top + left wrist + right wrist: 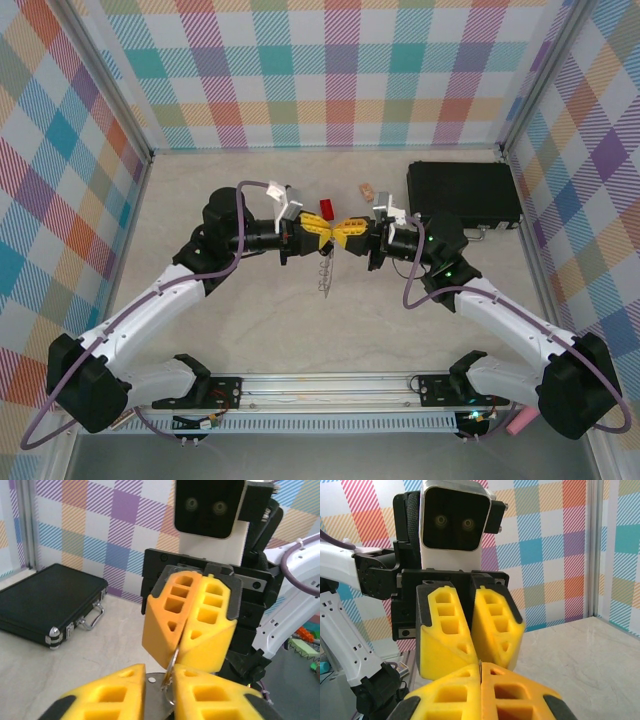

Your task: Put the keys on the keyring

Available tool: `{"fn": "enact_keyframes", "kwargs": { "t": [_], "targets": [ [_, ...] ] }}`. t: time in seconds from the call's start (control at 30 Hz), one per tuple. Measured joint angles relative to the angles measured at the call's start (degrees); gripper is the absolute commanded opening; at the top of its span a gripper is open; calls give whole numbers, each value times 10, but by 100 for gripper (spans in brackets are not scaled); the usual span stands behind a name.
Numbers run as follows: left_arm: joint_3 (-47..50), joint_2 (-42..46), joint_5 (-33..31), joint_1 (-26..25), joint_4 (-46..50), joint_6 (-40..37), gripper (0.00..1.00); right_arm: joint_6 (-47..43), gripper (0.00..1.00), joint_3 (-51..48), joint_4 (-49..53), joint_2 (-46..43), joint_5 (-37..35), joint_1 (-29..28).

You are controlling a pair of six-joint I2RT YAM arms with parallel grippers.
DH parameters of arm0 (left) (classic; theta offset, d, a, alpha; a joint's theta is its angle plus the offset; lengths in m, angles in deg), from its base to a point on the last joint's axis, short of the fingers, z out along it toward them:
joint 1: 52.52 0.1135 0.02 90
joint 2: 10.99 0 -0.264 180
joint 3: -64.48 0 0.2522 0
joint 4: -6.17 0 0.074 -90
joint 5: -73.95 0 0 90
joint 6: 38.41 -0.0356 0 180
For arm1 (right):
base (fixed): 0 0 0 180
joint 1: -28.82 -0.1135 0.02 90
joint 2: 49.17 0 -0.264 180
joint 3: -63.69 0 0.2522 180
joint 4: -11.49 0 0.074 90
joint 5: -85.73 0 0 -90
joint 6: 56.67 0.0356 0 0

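Note:
Both grippers meet tip to tip above the middle of the table. A flat grey piece of the keyring (151, 692) fills the narrow gap between my left gripper's (159, 677) yellow fingers. A thin wire loop (174, 661) at its edge runs up into my right gripper (181, 649), which is shut on it. From the right wrist, my right gripper (480, 669) pinches a sliver of metal, with the left gripper (476, 652) facing it. From above, the left gripper (328, 232) and right gripper (344, 235) touch, and a thin silvery strand (325, 273) hangs below them. The keys are hidden.
A black case (462, 192) lies at the back right, its latches and handle toward the arms (47, 602). A red block (326, 207) and a small tan block (367, 189) lie just behind the grippers. Checked walls close in the table on three sides.

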Motion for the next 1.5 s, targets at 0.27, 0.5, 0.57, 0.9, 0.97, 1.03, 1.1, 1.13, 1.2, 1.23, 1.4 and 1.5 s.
{"fn": "enact_keyframes", "kwargs": {
  "t": [0.27, 0.5, 0.57, 0.9, 0.97, 1.03, 1.1, 1.13, 1.2, 1.23, 1.4, 1.5],
  "targets": [
    [11, -1, 14, 0, -23, 0, 0, 2, 0, 0, -1, 0, 4, 3],
    [3, 0, 11, 0, 20, -33, 0, -5, 20, -1, 29, -4, 3, 3],
    [-3, 0, 10, 0, 40, -45, 0, -12, 21, -1, 45, -9, -3, 3],
    [-57, -3, -5, 4, 185, -132, 0, -82, 31, 21, 194, -36, -30, 3],
    [-80, -8, -10, 4, 224, -160, 0, -105, 32, 46, 247, -33, -31, 3],
    [-98, -15, -16, 4, 259, -185, 0, -125, 34, 69, 286, -29, -31, 3],
    [-109, -21, -24, 4, 287, -208, 0, -142, 36, 88, 320, -26, -28, 3],
    [-113, -23, -29, 4, 303, -219, 0, -154, 37, 99, 339, -21, -25, 3],
    [-117, -28, -38, 4, 329, -240, 0, -173, 37, 121, 377, -9, -20, 3],
    [-119, -31, -44, 4, 343, -249, 0, -182, 37, 132, 394, -1, -17, 3],
    [-126, -37, -63, 4, 389, -286, 0, -210, 37, 158, 455, 30, -2, 3],
    [-133, -39, -72, 4, 410, -303, 0, -221, 37, 175, 484, 52, 10, 3]
  ]
}}
